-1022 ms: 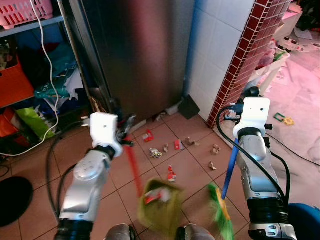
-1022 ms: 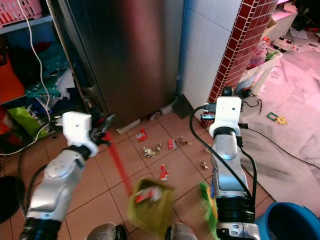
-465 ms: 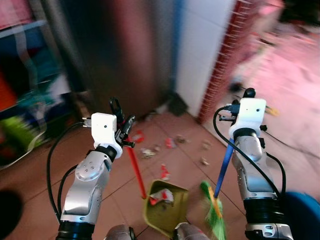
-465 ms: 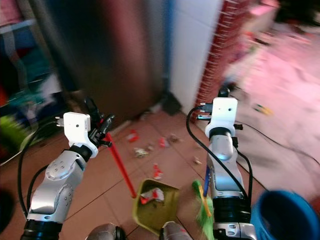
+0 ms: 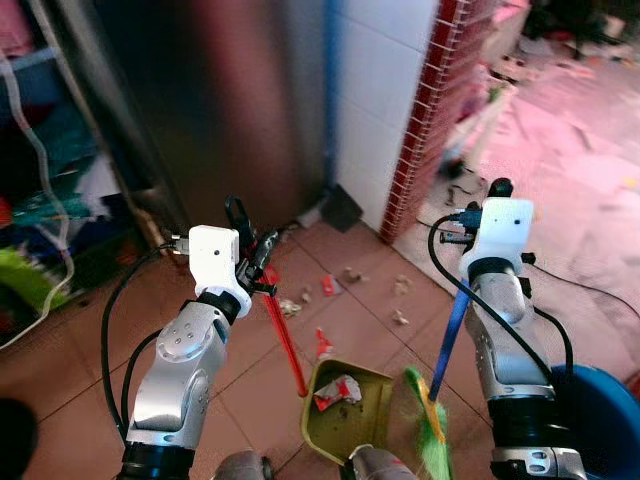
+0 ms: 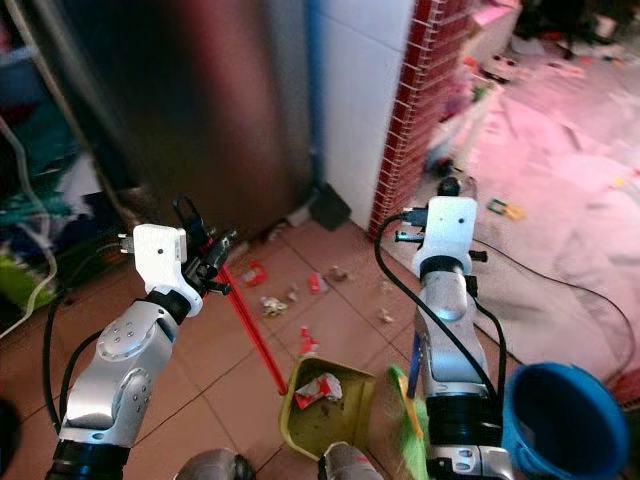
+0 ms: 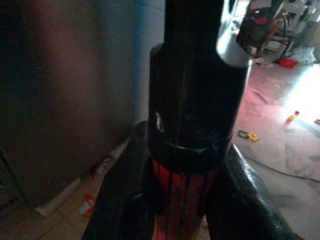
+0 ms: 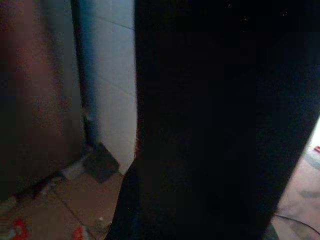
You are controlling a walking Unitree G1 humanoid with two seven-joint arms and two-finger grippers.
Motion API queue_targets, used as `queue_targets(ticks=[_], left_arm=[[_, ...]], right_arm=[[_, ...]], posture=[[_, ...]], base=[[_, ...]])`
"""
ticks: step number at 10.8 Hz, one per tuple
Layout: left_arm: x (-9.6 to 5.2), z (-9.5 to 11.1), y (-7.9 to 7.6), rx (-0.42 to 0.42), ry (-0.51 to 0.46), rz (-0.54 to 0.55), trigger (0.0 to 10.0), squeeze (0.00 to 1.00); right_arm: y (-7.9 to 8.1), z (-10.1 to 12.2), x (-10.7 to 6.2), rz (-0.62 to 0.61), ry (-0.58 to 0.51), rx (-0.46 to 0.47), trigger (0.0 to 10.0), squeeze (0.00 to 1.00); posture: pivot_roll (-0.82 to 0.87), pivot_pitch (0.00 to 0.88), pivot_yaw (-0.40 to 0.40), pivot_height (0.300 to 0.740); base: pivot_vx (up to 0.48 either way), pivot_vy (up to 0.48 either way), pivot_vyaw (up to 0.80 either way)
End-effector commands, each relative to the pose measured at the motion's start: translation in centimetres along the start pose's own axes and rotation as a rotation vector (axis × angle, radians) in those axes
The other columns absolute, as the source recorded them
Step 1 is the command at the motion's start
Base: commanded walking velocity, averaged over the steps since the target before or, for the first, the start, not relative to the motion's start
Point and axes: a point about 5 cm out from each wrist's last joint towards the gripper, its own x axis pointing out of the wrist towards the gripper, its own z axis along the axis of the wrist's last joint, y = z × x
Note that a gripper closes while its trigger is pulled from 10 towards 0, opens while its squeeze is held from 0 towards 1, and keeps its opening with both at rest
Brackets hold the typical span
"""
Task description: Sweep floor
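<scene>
Red handle (image 5: pixel 283 335) of the green dustpan (image 5: pixel 343 410) sits clamped in the left gripper's (image 5: pixel 255 262) jaws; pan rests on tiled floor (image 5: pixel 75 380) at 6 o'clock, holding wrappers. Right gripper (image 5: pixel 478 222) holds the blue broom (image 5: pixel 452 335); jaw gap untellable. Litter (image 5: pixel 340 285) at 12 o'clock; no legible writing.

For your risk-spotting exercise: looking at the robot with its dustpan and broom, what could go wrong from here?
1. The green dustpan already holds scraps; tilting it could spill them back onto the tiles.
2. Litter lies near the fridge; a forward sweep might push it underneath.
3. The blue bucket stands close by the right arm and could get knocked.
</scene>
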Motion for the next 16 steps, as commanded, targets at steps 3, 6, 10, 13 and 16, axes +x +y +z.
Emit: queue_targets(ticks=[3,6,10,13,16], left_arm=[[-0.03,0.98,-0.27,0.012,-0.033,-0.031,10.0,0.00],[0.00,0.95,-0.30,0.016,-0.032,-0.031,10.0,0.00],[0.03,0.79,-0.18,0.020,-0.029,-0.029,10.0,0.00],[0.13,0.45,-0.35,0.015,-0.031,-0.038,10.0,0.00],[0.33,0.41,-0.70,-0.012,-0.047,-0.055,10.0,0.00]], right_arm=[[0.26,0.23,0.13,0.000,-0.002,0.006,10.0,0.00],[0.40,0.22,0.24,0.007,-0.001,0.003,10.0,0.00],[0.20,-0.06,0.31,0.003,0.010,-0.003,10.0,0.00],[0.03,-0.26,0.41,-0.002,0.015,-0.016,10.0,0.00],[-0.44,-0.71,0.21,-0.027,0.032,-0.046,10.0,0.00]], posture=[[-0.06,0.063,0.019,0.740],[-0.05,0.058,0.017,0.740],[-0.06,0.039,0.014,0.740],[-0.07,0.021,0.016,0.740],[-0.08,0.018,0.019,0.740]], base=[[0.000,0.435,-0.80],[0.000,0.436,-0.80],[0.000,0.308,-0.80],[0.000,0.000,-0.80],[0.000,0.000,-0.80]])
